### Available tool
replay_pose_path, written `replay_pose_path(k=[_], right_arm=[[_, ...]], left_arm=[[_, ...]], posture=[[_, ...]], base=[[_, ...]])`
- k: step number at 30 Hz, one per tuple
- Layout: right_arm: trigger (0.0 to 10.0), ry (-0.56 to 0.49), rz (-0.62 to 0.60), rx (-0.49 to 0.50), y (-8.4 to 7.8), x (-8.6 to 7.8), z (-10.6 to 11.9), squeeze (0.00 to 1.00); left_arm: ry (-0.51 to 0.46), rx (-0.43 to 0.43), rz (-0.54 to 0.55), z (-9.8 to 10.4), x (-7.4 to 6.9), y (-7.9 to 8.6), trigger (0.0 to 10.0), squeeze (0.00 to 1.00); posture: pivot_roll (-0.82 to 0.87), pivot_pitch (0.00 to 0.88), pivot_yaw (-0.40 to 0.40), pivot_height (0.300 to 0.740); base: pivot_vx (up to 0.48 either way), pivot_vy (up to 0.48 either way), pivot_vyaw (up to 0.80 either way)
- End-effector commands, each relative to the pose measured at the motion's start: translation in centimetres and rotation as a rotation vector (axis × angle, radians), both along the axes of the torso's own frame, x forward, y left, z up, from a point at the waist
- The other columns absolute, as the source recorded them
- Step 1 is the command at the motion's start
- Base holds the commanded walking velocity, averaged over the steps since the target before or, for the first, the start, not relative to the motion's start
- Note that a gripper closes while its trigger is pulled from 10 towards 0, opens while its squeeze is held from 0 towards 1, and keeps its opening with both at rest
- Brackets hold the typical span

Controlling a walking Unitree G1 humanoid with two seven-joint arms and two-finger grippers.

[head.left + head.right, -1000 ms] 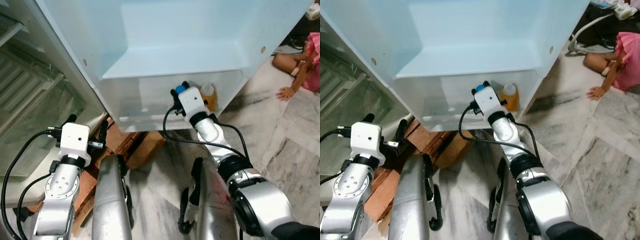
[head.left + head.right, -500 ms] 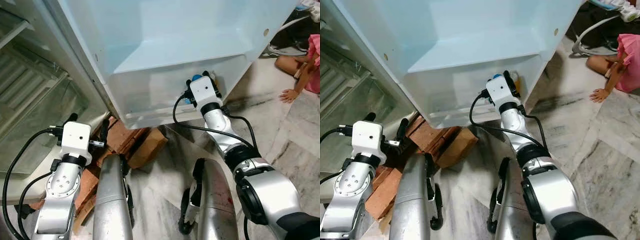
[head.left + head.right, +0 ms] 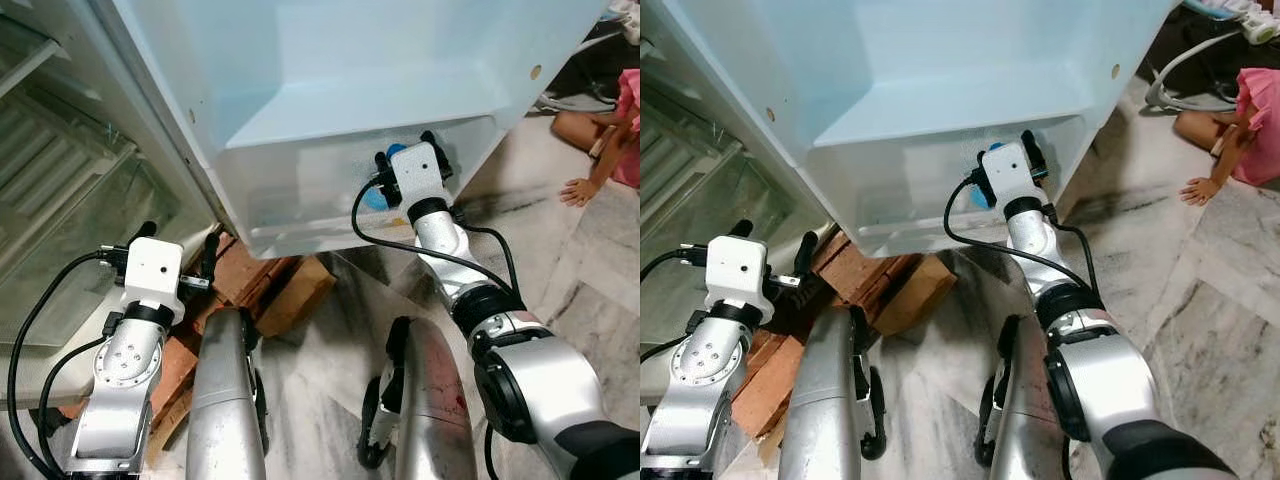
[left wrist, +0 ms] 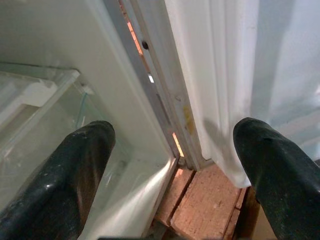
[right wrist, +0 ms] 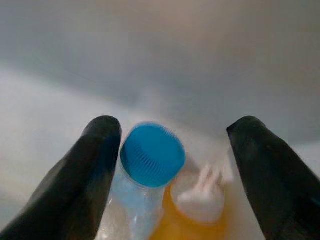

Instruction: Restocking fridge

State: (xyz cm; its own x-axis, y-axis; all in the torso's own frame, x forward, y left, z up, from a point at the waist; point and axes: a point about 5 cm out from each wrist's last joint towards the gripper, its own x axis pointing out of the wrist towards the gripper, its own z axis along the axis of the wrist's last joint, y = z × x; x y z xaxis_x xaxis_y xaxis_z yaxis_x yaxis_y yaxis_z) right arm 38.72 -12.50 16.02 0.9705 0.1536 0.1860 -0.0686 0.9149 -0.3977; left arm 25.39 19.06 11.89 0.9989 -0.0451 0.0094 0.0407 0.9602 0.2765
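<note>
We see bright, even daylight in head views; right wrist close-up soft, blurred; blue cap (image 5: pixel 152 155) nearest sharp; left wrist dimmer.

Two silver metal arms, smooth cylindrical forearms, round joint housings with small screws. White box-shaped camera module on each wrist; black cables loop from module back along arm. Left gripper (image 3: pixel 176 252): two long black fingers (image 4: pixel 75 175), matte rubbery surface, rounded tips. Right gripper (image 3: pixel 410 150): same black fingers (image 5: pixel 95 165), thick and tapered. Black ribbed collar under right wrist module. Black wheel-like parts visible low on the body, between arms.
</note>
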Motion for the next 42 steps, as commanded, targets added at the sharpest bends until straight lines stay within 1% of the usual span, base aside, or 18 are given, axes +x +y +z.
replay_pose_path(k=[1, 7, 14, 18, 20, 23, 25, 26, 27, 28, 29, 30, 31, 33, 36, 37, 38, 42], right_arm=[[10.0, -0.027, 0.039, 0.024, 0.6, 0.2, 0.9, 1.00], [10.0, -0.023, 0.087, 0.037, 0.3, 0.3, 1.7, 1.00], [10.0, -0.032, 0.109, 0.033, -0.3, 0.1, 1.8, 1.00], [10.0, -0.050, 0.145, 0.002, -1.1, -1.1, 1.1, 1.00], [10.0, -0.059, 0.151, 0.002, -1.2, -1.4, 1.1, 1.00], [10.0, -0.070, 0.160, 0.034, -1.4, -2.4, 0.5, 1.00], [10.0, -0.073, 0.165, 0.078, -1.5, -4.5, -1.0, 1.00], [10.0, -0.073, 0.165, 0.078, -1.5, -4.5, -1.0, 1.00], [10.0, -0.066, 0.157, 0.109, -1.6, -5.7, -1.8, 1.00], [10.0, -0.063, 0.151, 0.118, -1.6, -6.2, -2.2, 1.00], [10.0, -0.063, 0.151, 0.118, -1.6, -6.2, -2.2, 1.00], [10.0, -0.054, 0.128, 0.158, -1.7, -7.4, -3.0, 1.00], [10.0, -0.052, 0.123, 0.168, -1.7, -7.7, -3.2, 1.00], [10.0, -0.047, 0.055, 0.240, -2.1, -8.7, -3.9, 1.00], [10.0, -0.044, 0.008, 0.288, -2.4, -9.3, -4.2, 1.00], [10.0, -0.053, -0.018, 0.301, -2.5, -9.6, -4.2, 0.69], [10.0, -0.045, -0.026, 0.313, -2.3, -9.6, -4.4, 0.00], [10.0, -0.001, -0.002, 0.343, -1.6, -10.4, -4.1, 0.00]], left_arm=[[0.021, 0.017, 0.016, -0.6, -0.2, 0.5, 10.0, 0.00], [0.003, 0.008, 0.032, -0.6, 0.5, 0.4, 10.0, 0.00], [-0.002, -0.002, 0.040, -0.7, 0.8, 0.3, 10.0, 0.00], [-0.002, -0.010, 0.039, -1.0, 1.1, 0.1, 10.0, 0.00], [-0.004, -0.012, 0.039, -1.0, 1.2, 0.1, 10.0, 0.00], [-0.007, -0.016, 0.042, -1.0, 1.3, 0.3, 10.0, 0.00], [-0.004, -0.023, 0.046, -1.1, 1.1, 0.3, 10.0, 0.00], [-0.004, -0.023, 0.046, -1.1, 1.1, 0.3, 10.0, 0.00], [0.000, -0.027, 0.046, -1.3, 0.9, 0.2, 10.0, 0.00], [0.001, -0.027, 0.044, -1.5, 0.8, 0.2, 10.0, 0.00], [0.001, -0.027, 0.044, -1.5, 0.8, 0.2, 10.0, 0.00], [0.005, -0.030, 0.038, -1.7, 0.6, -0.1, 10.0, 0.00], [0.006, -0.031, 0.037, -1.8, 0.6, -0.1, 10.0, 0.00], [-0.001, -0.042, 0.032, -1.8, 0.7, -0.4, 10.0, 0.00], [-0.018, -0.050, 0.035, -1.9, 1.0, -0.6, 10.0, 0.00], [-0.025, -0.055, 0.038, -1.8, 1.2, -0.7, 10.0, 0.00], [-0.027, -0.059, 0.037, -1.8, 1.4, -0.8, 10.0, 0.00], [-0.036, -0.067, 0.024, -1.9, 1.9, -1.3, 10.0, 0.00]], posture=[[0.16, 0.290, 0.005, 0.553], [0.14, 0.240, -0.008, 0.553], [0.12, 0.209, -0.012, 0.553], [0.09, 0.174, -0.005, 0.553], [0.09, 0.174, -0.005, 0.553], [0.07, 0.143, 0.003, 0.553], [0.06, 0.114, 0.006, 0.553], [0.06, 0.114, 0.006, 0.553], [0.05, 0.087, 0.002, 0.553], [0.05, 0.081, 0.000, 0.553], [0.05, 0.081, 0.000, 0.553], [0.05, 0.056, -0.002, 0.553], [0.05, 0.056, -0.002, 0.553], [0.05, 0.020, -0.005, 0.553], [0.04, 0.000, -0.007, 0.553], [0.04, 0.000, -0.006, 0.553], [0.03, 0.000, -0.003, 0.553], [0.03, 0.000, 0.005, 0.553]], base=[[0.000, 0.000, 0.00], [0.000, 0.000, 0.00], [0.000, 0.000, 0.00], [0.000, 0.000, 0.00], [0.000, 0.000, 0.00], [0.000, 0.000, 0.00], [0.000, 0.000, 0.00], [0.000, 0.000, 0.00], [0.000, 0.000, 0.00], [0.000, 0.000, 0.00], [0.000, 0.000, 0.00], [0.000, 0.000, 0.00], [0.000, 0.000, 0.00], [0.000, 0.000, 0.00], [0.000, 0.000, 0.00], [0.000, 0.000, 0.00], [0.000, 0.000, 0.00], [0.000, 0.000, 0.00]])
